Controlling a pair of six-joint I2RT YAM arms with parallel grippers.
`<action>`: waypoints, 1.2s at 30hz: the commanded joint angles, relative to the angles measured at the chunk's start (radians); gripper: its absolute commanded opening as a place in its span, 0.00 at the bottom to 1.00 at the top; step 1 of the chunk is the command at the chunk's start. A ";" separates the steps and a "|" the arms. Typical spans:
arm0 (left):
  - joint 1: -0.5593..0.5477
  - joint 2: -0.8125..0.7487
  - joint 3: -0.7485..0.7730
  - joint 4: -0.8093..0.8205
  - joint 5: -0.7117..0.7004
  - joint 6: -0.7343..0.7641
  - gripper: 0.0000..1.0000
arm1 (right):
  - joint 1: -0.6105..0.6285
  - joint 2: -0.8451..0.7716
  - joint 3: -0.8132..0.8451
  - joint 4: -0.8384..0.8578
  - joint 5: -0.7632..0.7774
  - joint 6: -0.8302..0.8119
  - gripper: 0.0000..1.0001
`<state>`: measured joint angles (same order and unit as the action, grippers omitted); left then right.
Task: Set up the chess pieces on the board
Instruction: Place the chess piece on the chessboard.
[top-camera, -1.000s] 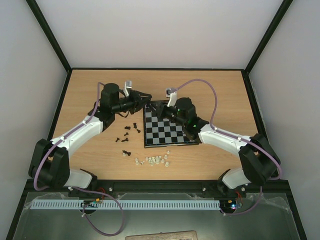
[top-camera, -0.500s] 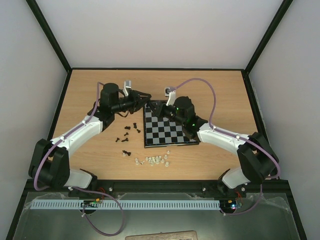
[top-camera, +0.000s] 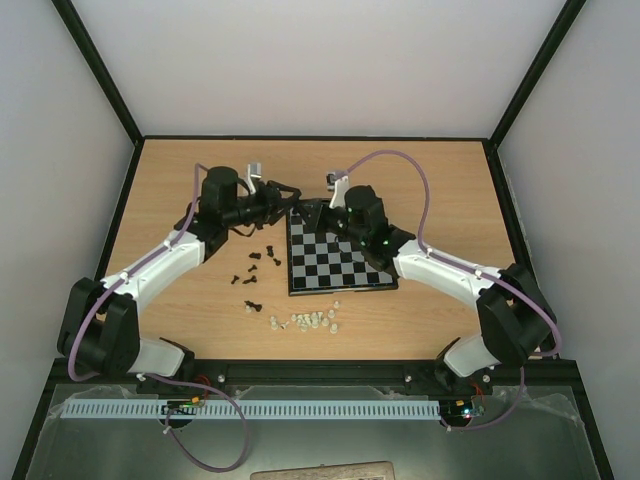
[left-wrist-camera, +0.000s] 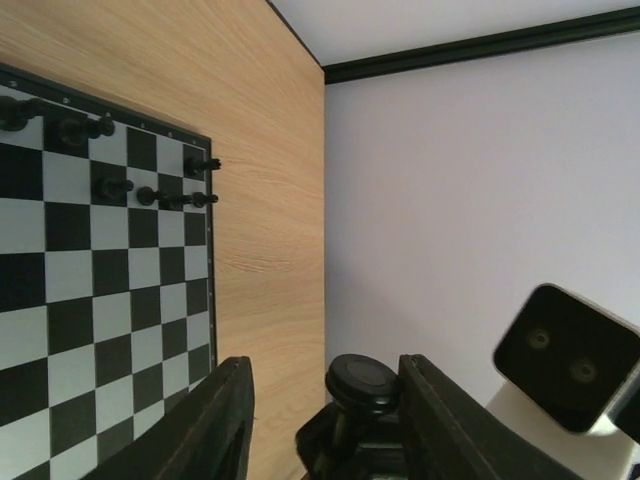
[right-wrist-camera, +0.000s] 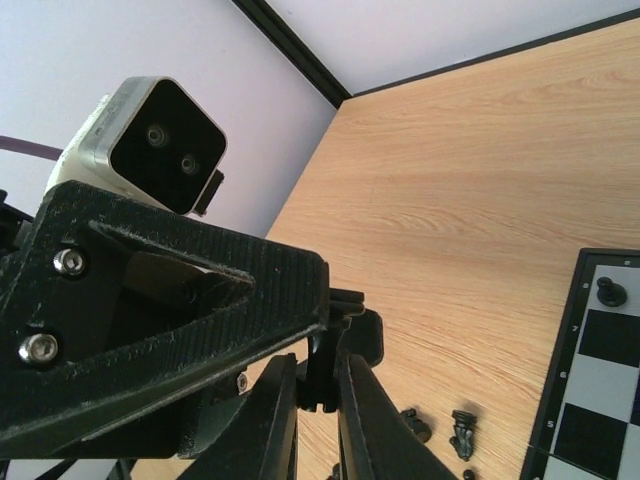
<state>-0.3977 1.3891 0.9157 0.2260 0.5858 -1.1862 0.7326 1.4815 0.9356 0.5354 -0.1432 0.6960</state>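
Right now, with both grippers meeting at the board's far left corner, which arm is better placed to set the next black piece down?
Right, probably. The right gripper looks shut on a small black piece at a corner of the board, while the left gripper stands open around it, gripping nothing.

A cluster of whitish translucent chessmen (top-camera: 305, 321) on a light wooden table (top-camera: 440, 180), pale walls (top-camera: 300, 60) around
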 joint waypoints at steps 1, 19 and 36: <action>0.026 0.005 0.045 -0.095 -0.035 0.083 0.46 | -0.003 -0.014 0.081 -0.159 0.033 -0.056 0.05; 0.169 0.019 0.118 -0.288 -0.125 0.342 0.60 | -0.017 0.207 0.600 -1.089 0.050 -0.311 0.05; 0.186 0.022 0.059 -0.318 -0.102 0.414 0.60 | -0.214 0.596 1.054 -1.462 0.018 -0.431 0.06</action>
<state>-0.2192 1.4014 0.9947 -0.0826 0.4675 -0.7986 0.5240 2.0502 1.9491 -0.7994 -0.0883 0.3073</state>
